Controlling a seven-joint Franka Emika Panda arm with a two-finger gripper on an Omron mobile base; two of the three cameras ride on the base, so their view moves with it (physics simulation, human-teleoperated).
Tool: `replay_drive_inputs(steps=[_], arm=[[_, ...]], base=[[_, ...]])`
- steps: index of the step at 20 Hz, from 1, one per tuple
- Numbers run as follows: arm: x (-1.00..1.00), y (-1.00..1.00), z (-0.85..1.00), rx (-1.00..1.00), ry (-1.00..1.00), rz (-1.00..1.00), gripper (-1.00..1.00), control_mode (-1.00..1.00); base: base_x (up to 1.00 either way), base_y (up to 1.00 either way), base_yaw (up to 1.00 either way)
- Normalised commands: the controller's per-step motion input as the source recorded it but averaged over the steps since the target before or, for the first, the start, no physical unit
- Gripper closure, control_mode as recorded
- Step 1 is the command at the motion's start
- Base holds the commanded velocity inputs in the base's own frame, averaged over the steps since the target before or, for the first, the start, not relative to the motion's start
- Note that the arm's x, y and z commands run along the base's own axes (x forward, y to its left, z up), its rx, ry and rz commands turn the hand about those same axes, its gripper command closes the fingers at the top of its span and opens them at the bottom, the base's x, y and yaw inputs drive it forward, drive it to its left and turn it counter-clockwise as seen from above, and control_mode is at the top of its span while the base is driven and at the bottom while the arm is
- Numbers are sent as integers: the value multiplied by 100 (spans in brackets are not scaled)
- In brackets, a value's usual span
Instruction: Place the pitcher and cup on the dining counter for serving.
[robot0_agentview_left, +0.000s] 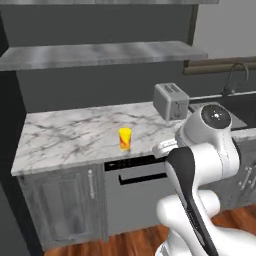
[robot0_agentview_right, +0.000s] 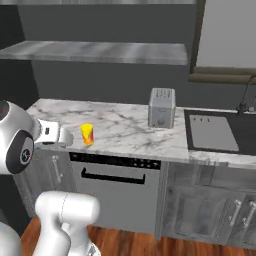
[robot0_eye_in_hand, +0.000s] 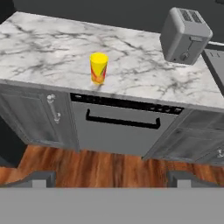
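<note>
Arm (robot0_agentview_left: 200, 165) rises folded before the wall-backed worktop (robot0_agentview_left: 75, 135), hand pulled back and angled down at it; gripper (robot0_eye_in_hand: 111, 177) jaws spread wide, holding nothing. Cup (robot0_eye_in_hand: 99, 68) stands upright near the worktop's front edge, above the dishwasher (robot0_eye_in_hand: 118, 131), well left of the toaster (robot0_eye_in_hand: 184, 35)

yellow cup (robot0_eye_in_hand: 99, 68), grey-veined white worktop (robot0_eye_in_hand: 52, 48)

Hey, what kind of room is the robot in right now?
A home kitchen, most likely: a marble worktop against the wall carries a toaster and a yellow cup, a sink with a tap is set into it, and a dishwasher sits beneath.
</note>
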Motion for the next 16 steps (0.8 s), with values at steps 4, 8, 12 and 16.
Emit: replay_drive_inputs(steps=[4, 8, 12, 16], arm=[[0, 0, 0, 0, 0, 0, -100, 100], [0, 0, 0, 0, 0, 0, -100, 100], [0, 0, 0, 0, 0, 0, -100, 100], [0, 0, 0, 0, 0, 0, -100, 100]], base=[[42, 55, -61], [65, 57, -20], [60, 54, 0], [51, 26, 2]])
